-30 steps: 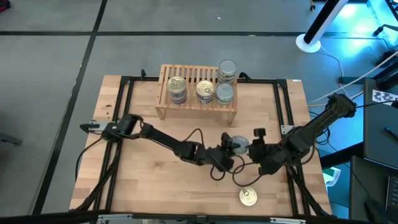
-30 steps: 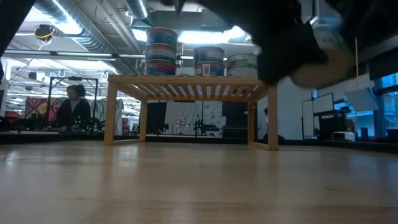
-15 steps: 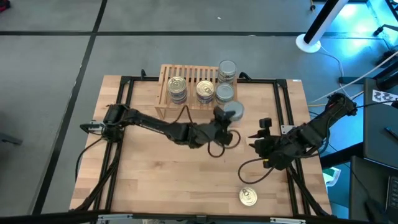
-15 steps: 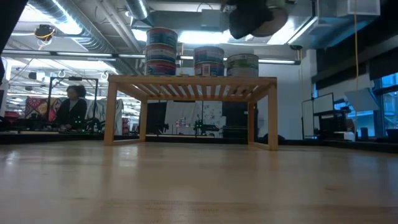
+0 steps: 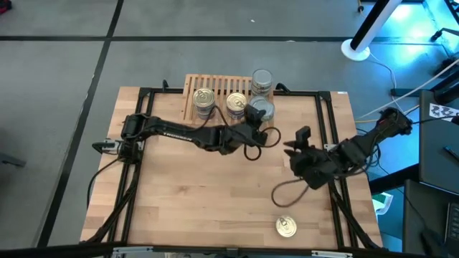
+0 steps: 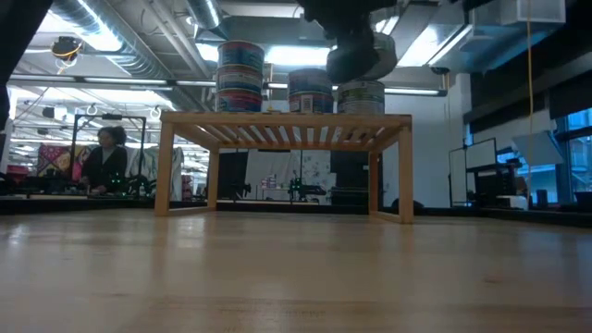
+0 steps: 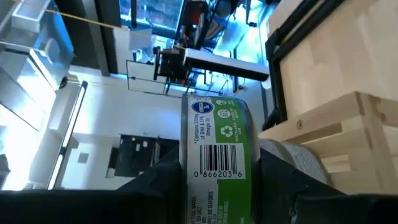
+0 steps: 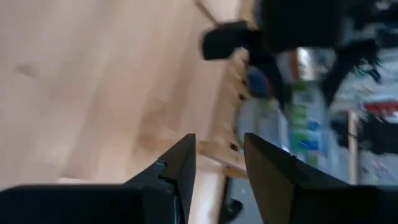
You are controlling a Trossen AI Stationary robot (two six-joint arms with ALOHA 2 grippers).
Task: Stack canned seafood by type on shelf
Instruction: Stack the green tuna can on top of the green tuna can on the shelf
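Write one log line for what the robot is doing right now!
left gripper: holds green-label can above shelf, near silver-lid stack | right gripper: empty, fingers apart, over table | gold-lid can: on table, near edge

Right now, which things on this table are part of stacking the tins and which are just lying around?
Job: the light-wood slatted shelf; stacked round tins on it; green-labelled tin in the left gripper; gold-lidded tin on the table.
Lying about: nothing.

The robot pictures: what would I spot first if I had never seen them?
First, the left hand holding a silver-lidded can with a green label in the air at the right end of the little wooden shelf. Next, the cans standing on that shelf, two with gold lids. Then one lone gold-lidded can near the table's front edge.
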